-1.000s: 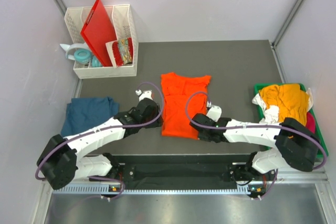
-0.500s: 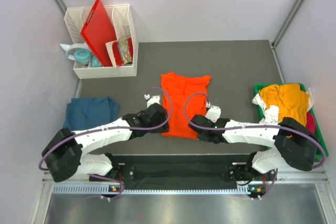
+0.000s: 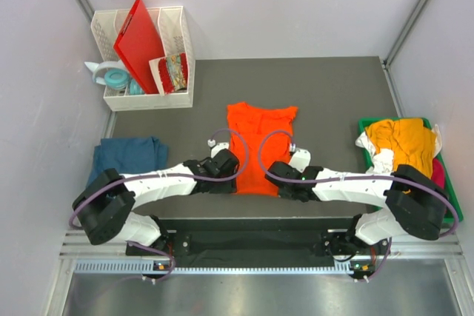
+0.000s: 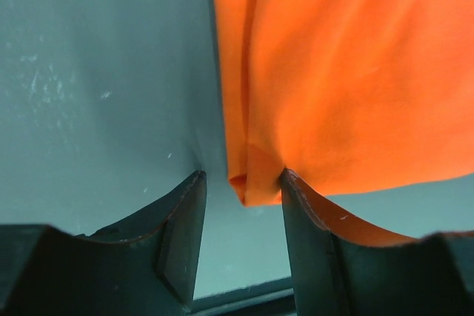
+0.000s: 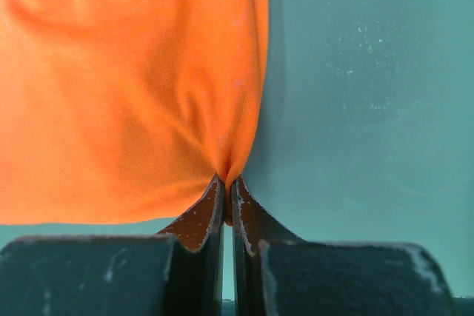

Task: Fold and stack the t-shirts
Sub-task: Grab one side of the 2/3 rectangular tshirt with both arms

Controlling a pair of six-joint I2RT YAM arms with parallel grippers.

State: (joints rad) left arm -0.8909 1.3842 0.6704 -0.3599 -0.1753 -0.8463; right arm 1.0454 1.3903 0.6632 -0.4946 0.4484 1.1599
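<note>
At 10 o'clock, at the grey counter's corner, stands a white divided rack holding a tilted red board and a patterned packet. A green tray sits at 3 o'clock.

Top view: bright, even, diffuse light from overhead; sharp across the frame. Arms throw only short, soft shadows on the dark worktop. Mild sheen on the metal strip at the bottom edge.

Wrist views: worktop shows a teal cast. Orange shirt is saturated and slightly soft, with a narrow shadow along its edge. Left pincer fingers are dark and slightly blurred; pale scuffs still visible.
</note>
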